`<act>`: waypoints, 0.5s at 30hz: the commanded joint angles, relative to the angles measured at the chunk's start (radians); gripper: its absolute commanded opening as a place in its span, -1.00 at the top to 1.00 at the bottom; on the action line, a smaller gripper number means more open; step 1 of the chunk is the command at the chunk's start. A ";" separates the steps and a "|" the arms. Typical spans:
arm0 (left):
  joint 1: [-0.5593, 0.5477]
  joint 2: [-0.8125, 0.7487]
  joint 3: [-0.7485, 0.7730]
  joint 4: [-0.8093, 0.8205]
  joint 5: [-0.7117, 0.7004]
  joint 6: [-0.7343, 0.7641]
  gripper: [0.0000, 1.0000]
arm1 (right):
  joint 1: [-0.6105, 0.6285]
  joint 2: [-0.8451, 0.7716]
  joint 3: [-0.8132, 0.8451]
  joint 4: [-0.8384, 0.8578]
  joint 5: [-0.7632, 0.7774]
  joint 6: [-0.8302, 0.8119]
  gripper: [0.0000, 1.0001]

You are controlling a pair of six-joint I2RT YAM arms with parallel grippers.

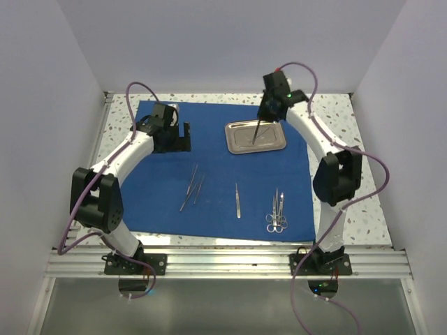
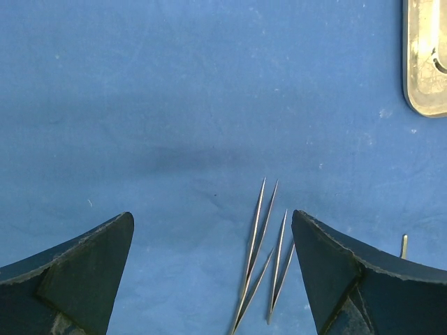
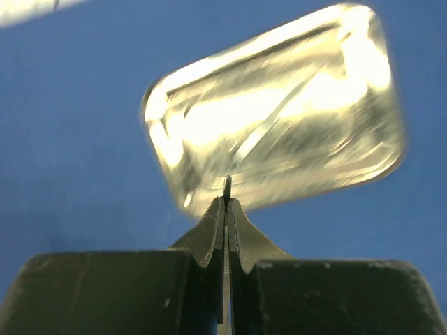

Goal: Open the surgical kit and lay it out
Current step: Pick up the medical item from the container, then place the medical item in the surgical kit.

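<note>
Jaws first: the left jaws stand spread wide with nothing between them, hanging over the left part of the cloth, and the right jaws are pinched tight on a slim instrument that hangs point-down above the tray. Now the layout, big things first. A speckled surface shows along the edges, and most of it is covered by the blue cloth, unfolded and lying flat. On the far right part of that cloth sits the steel tray, open side up, turned slightly off square. The lower end of the held piece falls inside the tray's outline, though I cannot tell whether it touches the tray's floor. Down at the near right of the cloth lie two ring-handled forceps, side by side, rings toward the arm bases. Near the middle lies a lone scalpel, well apart from the rest. Left of centre are two tweezers, close together and slanted. Over on the left wrist view, their sharp tips lie on the cloth in the gap between the open fingers, just beside the right-hand one, and neither finger touches them.
</note>
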 commanded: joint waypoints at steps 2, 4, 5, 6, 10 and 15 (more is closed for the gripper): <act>0.008 -0.038 0.045 0.038 0.016 -0.004 -0.99 | 0.186 -0.176 -0.317 0.201 -0.102 -0.041 1.00; 0.008 -0.045 0.054 0.040 0.008 -0.002 -0.99 | 0.231 -0.208 -0.465 0.232 -0.113 -0.051 1.00; 0.008 -0.049 0.056 0.040 0.004 -0.001 -0.99 | 0.268 -0.233 -0.511 0.261 -0.121 -0.048 1.00; 0.008 -0.056 0.056 0.040 0.002 0.002 -0.99 | 0.283 -0.242 -0.587 0.276 -0.133 -0.043 1.00; 0.008 -0.068 0.044 0.038 0.003 0.004 -0.99 | 0.337 -0.262 -0.694 0.316 -0.130 -0.038 1.00; 0.008 -0.090 0.017 0.046 0.010 0.001 -0.99 | 0.348 -0.242 -0.701 0.283 -0.141 -0.037 0.14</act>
